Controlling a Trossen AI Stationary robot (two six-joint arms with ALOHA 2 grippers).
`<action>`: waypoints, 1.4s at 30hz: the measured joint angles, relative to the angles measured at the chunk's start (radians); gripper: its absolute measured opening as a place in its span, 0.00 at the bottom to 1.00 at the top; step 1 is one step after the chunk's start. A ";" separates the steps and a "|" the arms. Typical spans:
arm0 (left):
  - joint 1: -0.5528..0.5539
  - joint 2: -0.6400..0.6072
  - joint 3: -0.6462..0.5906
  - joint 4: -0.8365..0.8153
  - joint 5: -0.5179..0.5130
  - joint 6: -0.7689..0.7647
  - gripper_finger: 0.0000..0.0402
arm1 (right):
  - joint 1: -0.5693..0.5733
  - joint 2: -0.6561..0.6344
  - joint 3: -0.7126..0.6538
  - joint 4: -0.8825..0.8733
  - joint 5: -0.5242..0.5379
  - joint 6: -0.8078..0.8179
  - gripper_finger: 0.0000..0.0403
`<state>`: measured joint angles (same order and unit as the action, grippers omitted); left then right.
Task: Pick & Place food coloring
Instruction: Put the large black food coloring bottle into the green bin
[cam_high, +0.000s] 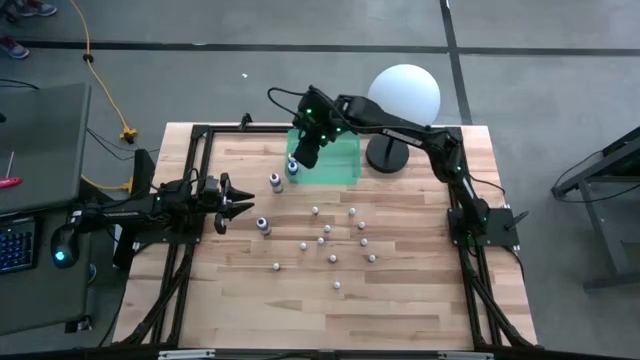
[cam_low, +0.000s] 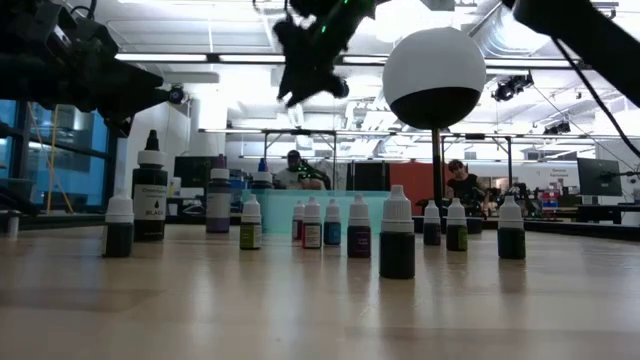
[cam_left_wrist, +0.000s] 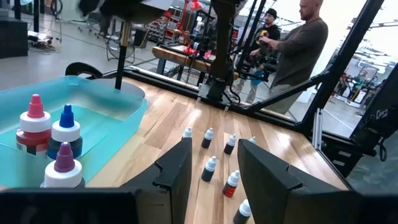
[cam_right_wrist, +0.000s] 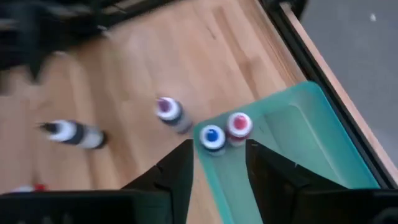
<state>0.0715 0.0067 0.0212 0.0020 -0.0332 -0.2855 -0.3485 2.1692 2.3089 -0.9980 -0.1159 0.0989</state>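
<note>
Right claw (cam_high: 300, 160) hovers open-fingered above teal bin (cam_high: 340, 165)

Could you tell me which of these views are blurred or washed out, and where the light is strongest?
Right wrist view: motion-smeared, the purple-capped bottle and teal bin soft-edged. Low view: backlit by ceiling lights, so the white sphere looks dark underneath; the nearest bottle is fairly sharp. Left wrist view: the background on the right is overexposed. High view: evenly lit.

Pale planked wood table (cam_high: 400, 300), translucent teal plastic tray (cam_high: 340, 165), small glossy white-capped plastic bottles (cam_high: 333, 258).
</note>
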 joint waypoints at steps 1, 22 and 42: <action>0.000 0.000 0.000 0.000 0.000 0.000 0.32 | 0.007 -0.017 0.000 -0.011 -0.003 -0.008 0.31; 0.000 0.000 0.000 0.000 0.001 0.000 0.32 | 0.117 -0.414 0.001 -0.251 0.120 -0.074 0.00; 0.000 0.000 0.000 0.000 0.001 0.000 0.32 | 0.334 -0.976 -0.240 -0.160 0.280 -0.006 0.00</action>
<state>0.0719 0.0067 0.0213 0.0019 -0.0326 -0.2853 -0.0144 1.1934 2.0684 -1.1579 0.1640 0.0932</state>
